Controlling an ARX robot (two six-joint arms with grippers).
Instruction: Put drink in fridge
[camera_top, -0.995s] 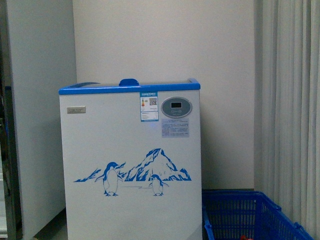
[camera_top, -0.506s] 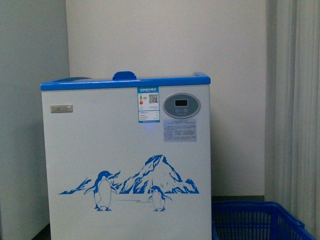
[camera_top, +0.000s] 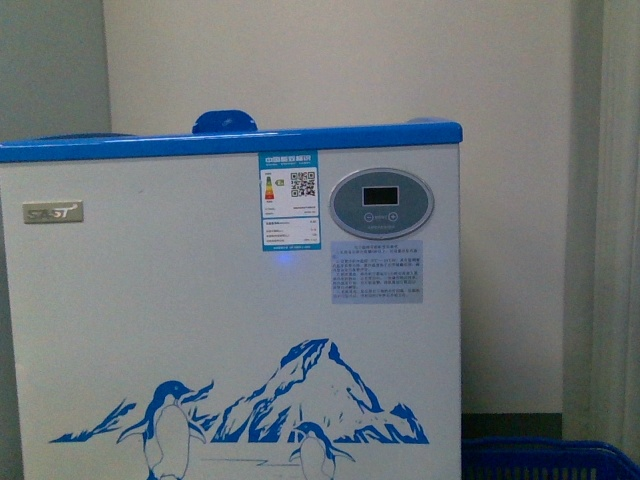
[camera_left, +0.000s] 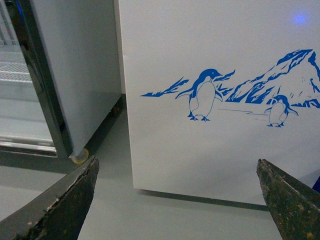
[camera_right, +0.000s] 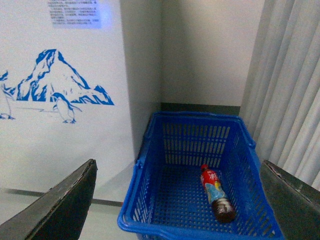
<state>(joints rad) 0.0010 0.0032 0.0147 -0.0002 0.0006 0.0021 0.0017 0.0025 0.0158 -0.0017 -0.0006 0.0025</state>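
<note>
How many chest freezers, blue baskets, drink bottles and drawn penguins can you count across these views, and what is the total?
Chest freezer: 1
Blue basket: 1
Drink bottle: 1
Drawn penguins: 2
Total: 5

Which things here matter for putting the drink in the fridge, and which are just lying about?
For the job:
- fridge
- bottle, lying on its side
- basket, because the bottle lies in it

Just there:
- cabinet beside the fridge
- curtain behind the basket
</note>
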